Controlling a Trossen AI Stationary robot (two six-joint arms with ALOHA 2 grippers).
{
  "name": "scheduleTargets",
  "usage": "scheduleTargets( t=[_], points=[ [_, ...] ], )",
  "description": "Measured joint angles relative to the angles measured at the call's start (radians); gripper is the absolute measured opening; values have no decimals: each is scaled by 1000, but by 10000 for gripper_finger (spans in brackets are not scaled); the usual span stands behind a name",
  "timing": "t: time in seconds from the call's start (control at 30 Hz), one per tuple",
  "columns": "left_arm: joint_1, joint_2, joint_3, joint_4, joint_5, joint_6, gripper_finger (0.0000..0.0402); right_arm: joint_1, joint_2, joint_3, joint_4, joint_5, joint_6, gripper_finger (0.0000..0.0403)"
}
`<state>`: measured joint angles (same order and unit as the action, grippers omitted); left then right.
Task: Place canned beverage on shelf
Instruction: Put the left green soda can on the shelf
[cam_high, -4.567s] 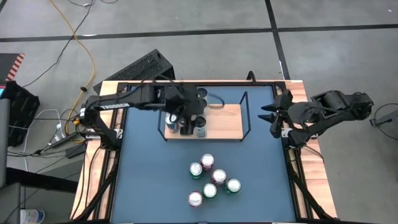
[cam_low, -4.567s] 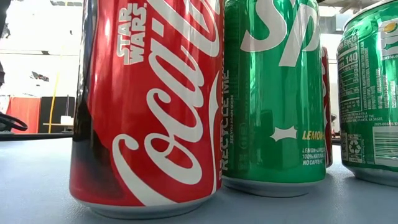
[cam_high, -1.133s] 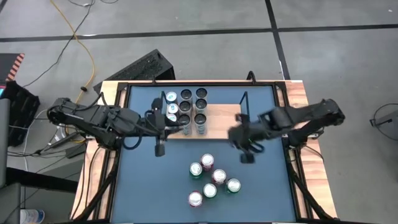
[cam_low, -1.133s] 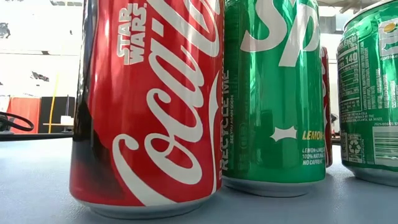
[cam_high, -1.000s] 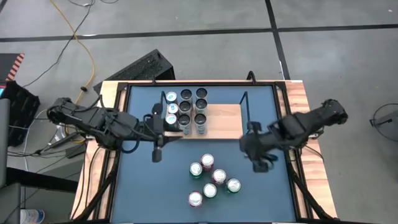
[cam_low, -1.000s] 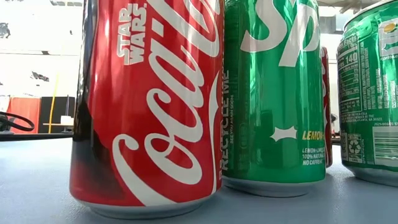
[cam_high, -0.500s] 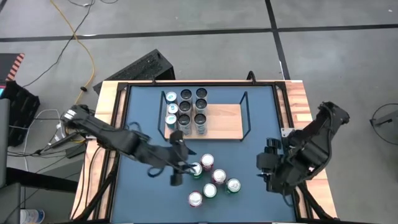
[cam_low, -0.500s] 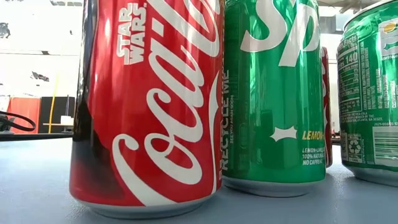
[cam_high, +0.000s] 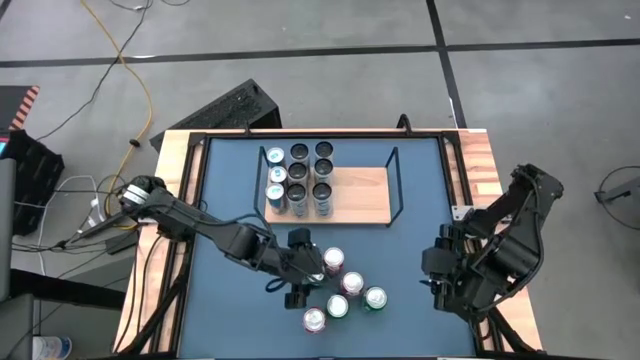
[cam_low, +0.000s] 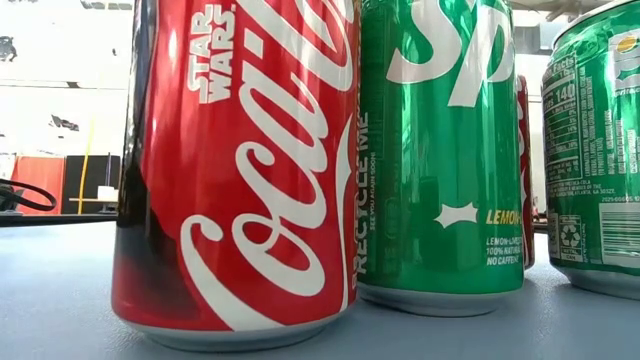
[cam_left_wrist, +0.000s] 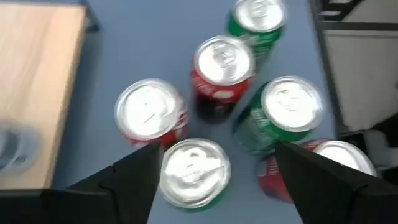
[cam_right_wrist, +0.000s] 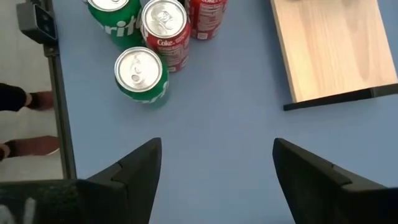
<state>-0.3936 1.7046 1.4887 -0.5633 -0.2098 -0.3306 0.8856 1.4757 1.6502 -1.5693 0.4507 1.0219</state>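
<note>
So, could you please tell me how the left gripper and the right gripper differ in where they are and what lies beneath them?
The left gripper hovers over the loose cluster of red and green cans on the blue tabletop; the right gripper hangs over bare tabletop near the right edge, away from those cans. In its wrist view, the left gripper's fingers frame the can tops; the right gripper's frame blue surface. Both are open, holding nothing.

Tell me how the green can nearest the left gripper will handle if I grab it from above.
The green can stands upright on the blue tabletop beneath the open left gripper, so it probably stays stable. Its smooth, rounded metal wall may slip without a centred grip. The red can stands close beside it, so a finger could nudge or tip that one.
</note>
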Motion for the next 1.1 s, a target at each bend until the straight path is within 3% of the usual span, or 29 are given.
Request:
scheduleTargets(
  t=[0.17,0.37,0.47,0.63,1.1],
  points=[
    [3,8,1,-38,2,-79,325,0,0,-28,-1,0,2,292],
    [13,53,1,-50,75,-170,329,0,0,-63,5,-1,25,292],
    [12,69,2,-49,71,-156,330,0,0,-66,6,0,25,292],
    [12,68,3,-52,-37,-118,330,0,0,-66,6,0,36,292],
    [13,145,2,-46,1,-92,330,5,0,-66,5,0,46,292]
  ],
)
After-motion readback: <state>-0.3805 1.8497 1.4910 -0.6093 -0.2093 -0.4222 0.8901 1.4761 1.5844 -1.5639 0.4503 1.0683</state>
